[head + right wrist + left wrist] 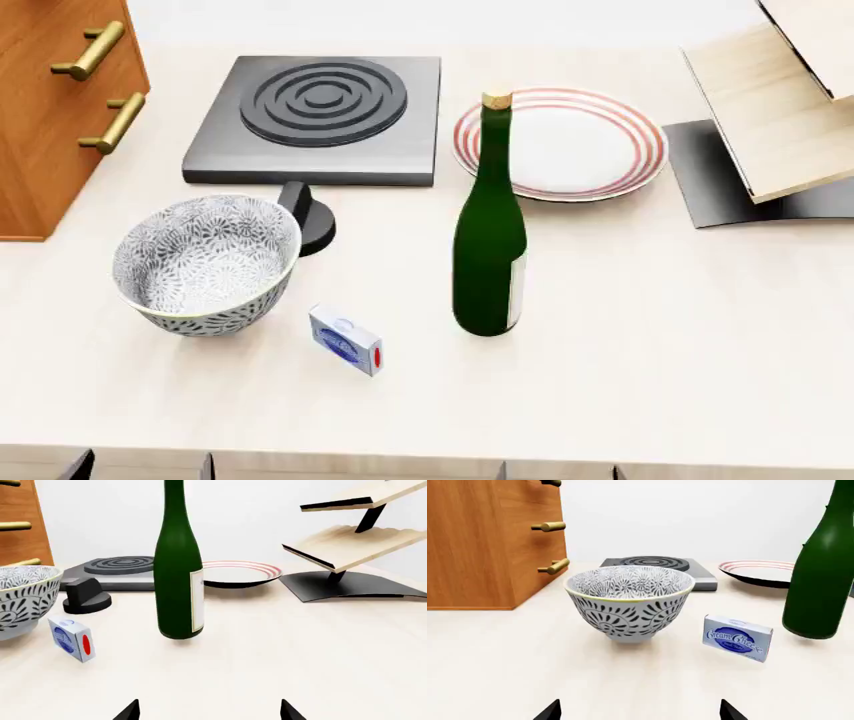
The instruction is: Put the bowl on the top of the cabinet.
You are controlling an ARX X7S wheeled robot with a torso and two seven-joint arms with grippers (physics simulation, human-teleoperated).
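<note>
The bowl [207, 265], white with a dense dark grey leaf pattern, stands upright on the pale table at the left. It shows in the left wrist view [629, 600] and at the edge of the right wrist view [20, 597]. The orange-brown cabinet [54, 100] with brass handles stands at the far left, beyond the bowl [487, 540]; its top is out of view. My left gripper [640, 711] is open and empty, short of the bowl, at the table's near edge [143, 468]. My right gripper [209, 711] is open and empty, near the front edge [561, 470].
A green bottle [490, 230] stands right of the bowl, with a small cream cheese box [347, 340] between them. A black burner [320, 115] and its knob [310, 218] lie behind the bowl. A red-striped plate [561, 140] and a light-wood rack [787, 100] sit at back right.
</note>
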